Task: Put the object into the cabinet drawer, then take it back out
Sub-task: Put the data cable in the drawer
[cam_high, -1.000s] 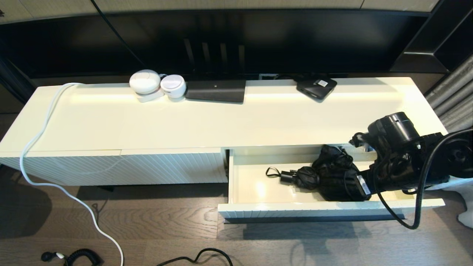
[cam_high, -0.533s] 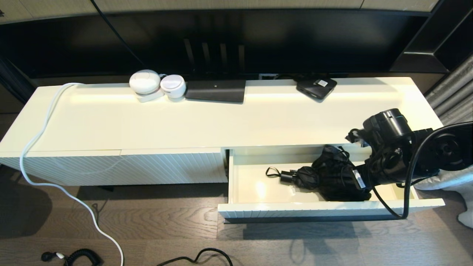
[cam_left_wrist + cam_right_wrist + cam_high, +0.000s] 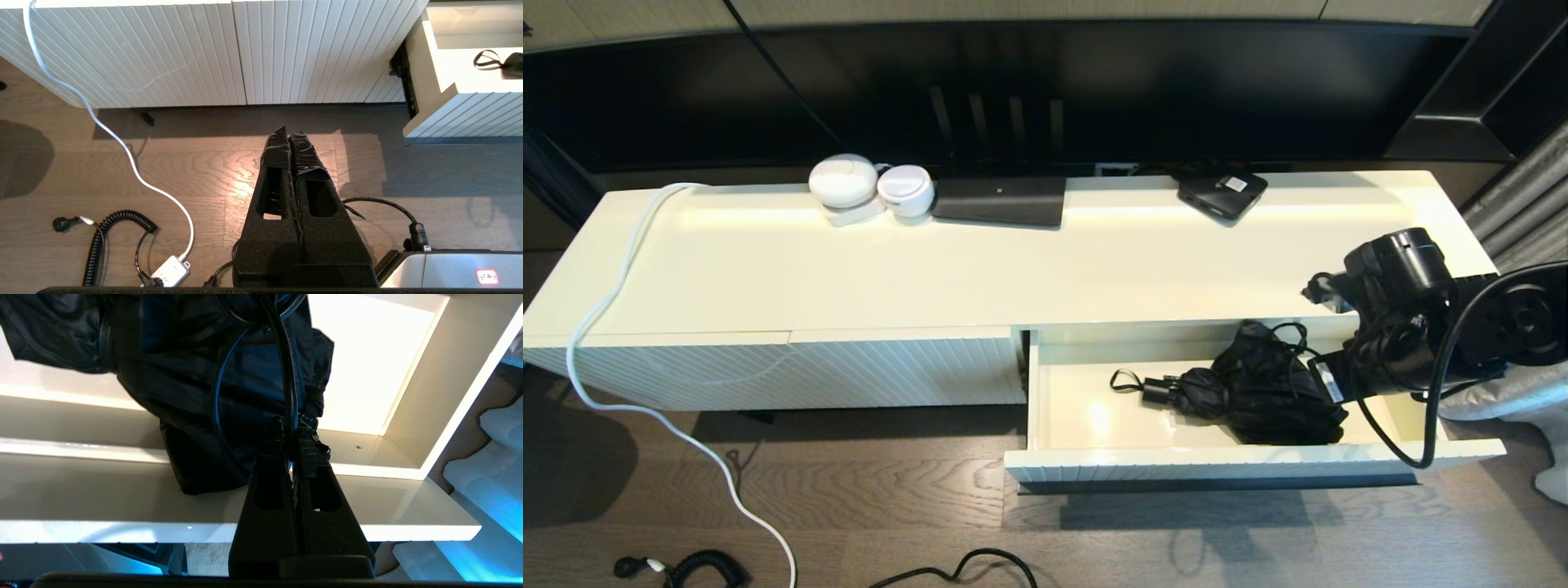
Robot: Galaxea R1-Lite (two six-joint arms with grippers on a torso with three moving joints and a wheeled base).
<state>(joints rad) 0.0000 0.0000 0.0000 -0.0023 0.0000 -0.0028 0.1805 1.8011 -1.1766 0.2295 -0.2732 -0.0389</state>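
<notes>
The right gripper (image 3: 292, 447) is pinched on a thin black cable on the crumpled black umbrella (image 3: 1262, 392) — in the glossy cream cabinet drawer (image 3: 1094, 465).

The head view looks from above, forward and down, on the whole cabinet with its open cabinet drawer (image 3: 1094, 469). The left wrist view looks from low and near at the floor before the cabinet front; it shares the cabinet drawer (image 3: 457, 110) corner. The right wrist view looks very near into the cabinet drawer (image 3: 408, 428)
</notes>
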